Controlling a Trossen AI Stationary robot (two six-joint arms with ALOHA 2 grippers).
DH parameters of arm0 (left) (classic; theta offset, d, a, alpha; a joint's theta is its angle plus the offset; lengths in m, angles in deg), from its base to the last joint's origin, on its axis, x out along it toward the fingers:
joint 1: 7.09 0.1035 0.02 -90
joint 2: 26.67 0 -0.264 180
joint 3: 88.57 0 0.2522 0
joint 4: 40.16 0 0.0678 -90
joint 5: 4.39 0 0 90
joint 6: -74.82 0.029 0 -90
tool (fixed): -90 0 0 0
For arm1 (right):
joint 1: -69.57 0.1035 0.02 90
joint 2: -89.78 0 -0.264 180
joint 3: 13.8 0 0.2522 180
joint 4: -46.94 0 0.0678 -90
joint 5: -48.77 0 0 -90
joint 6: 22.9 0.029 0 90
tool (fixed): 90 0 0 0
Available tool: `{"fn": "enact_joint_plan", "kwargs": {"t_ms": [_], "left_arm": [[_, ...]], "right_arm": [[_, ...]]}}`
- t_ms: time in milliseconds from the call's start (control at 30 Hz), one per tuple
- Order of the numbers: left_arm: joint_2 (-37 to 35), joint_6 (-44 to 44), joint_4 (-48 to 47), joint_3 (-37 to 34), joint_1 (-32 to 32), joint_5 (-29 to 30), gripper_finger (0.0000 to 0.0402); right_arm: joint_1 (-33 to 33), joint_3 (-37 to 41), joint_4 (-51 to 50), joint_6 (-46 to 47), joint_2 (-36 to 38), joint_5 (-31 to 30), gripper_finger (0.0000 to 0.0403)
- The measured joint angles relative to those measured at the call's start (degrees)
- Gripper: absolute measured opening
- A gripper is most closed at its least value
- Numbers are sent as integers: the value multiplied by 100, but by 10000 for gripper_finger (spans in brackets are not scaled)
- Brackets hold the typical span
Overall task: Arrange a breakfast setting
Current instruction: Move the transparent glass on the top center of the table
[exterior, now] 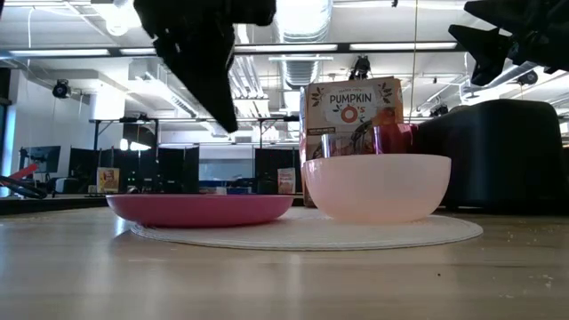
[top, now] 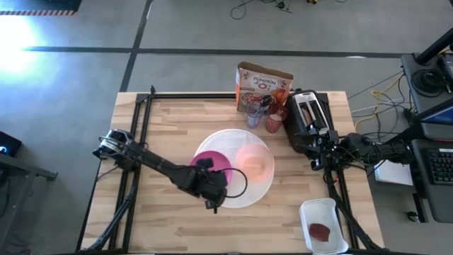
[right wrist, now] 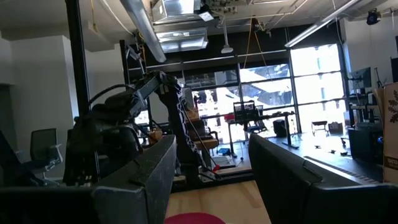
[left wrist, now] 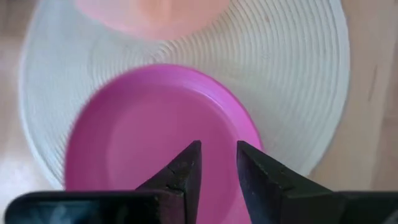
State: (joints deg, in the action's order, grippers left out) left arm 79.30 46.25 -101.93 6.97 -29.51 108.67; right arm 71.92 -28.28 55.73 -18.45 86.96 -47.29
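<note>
On the desk (top: 163, 127) lies the mat (top: 263, 185), carrying the plate (top: 221, 161) and, beside it, the bowl (top: 255, 160). The box (top: 260, 82) stands at the far edge. The left pincer (left wrist: 217, 163) hovers over the plate, slightly spread, holding nothing. The right pincer (right wrist: 211, 180) waits spread near the desk's right edge.

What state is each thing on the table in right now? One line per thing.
Mat: flat on table.
Plate: on mat, empty.
Bowl: upright on mat, beside plate.
Cereal box: standing upright.
Left gripper: above plate, holding nothing, fingers slightly apart.
Right gripper: open, holding nothing.
</note>
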Motion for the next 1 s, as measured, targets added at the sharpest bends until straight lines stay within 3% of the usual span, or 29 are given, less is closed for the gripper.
{"fn": "enact_joint_plan", "kwargs": {"t_ms": [467, 867, 1000], "left_arm": [[17, 1601, 468, 69, 651, 57, 84], [17, 1483, 809, -498, 1082, 195, 84], [15, 1805, 1190, -710, 1186, 202, 84]], "right_arm": [[0, -1, -1, 0, 0, 0, 192], [-1, 0, 2, 0, 0, 0, 192], [0, -1, 2, 0, -1, 1, 192]]}}
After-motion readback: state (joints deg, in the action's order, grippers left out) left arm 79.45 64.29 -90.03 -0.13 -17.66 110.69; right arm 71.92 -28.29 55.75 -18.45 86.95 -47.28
